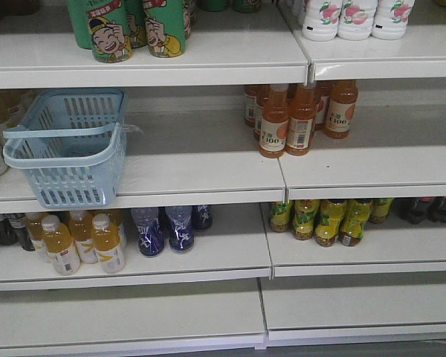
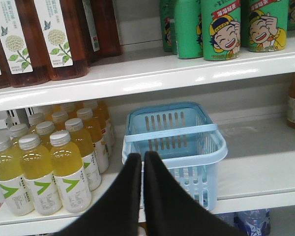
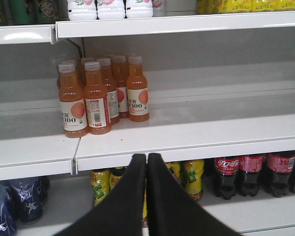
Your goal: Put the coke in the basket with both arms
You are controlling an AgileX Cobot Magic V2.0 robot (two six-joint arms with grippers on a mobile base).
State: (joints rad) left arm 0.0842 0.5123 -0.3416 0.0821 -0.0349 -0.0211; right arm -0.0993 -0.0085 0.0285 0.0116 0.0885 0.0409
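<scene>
My left gripper [image 2: 142, 156] is closed, its two black fingers pressed together with only a thin seam between them, and it holds nothing; my right gripper [image 3: 146, 156] is the same, closed on nothing; neither touches any goods.

The basket [image 1: 74, 178] stands on the middle shelf [image 1: 201, 160] at the left, upright, its front at the shelf's edge and one flat handle lying across its open top; in my left wrist view it is straight ahead just past my fingertips, and its slotted walls show; the yellow drinks [image 2: 64, 167] stand just beside it on the left, and the green cans [image 2: 219, 29] are on the shelf above.

The coke [image 3: 226, 172] is on the shelf one level lower, in the right bay; several dark bottles with red labels stand upright in a row there, right of the yellow-green bottles [image 3: 191, 177]; in my right wrist view they are to the right of my closed fingers and apart from them; the orange juice [image 3: 96, 98] is clustered on the shelf above; coke and basket are well apart, on different levels and in different bays; the blue bottles [image 1: 167, 227] are below the basket.
</scene>
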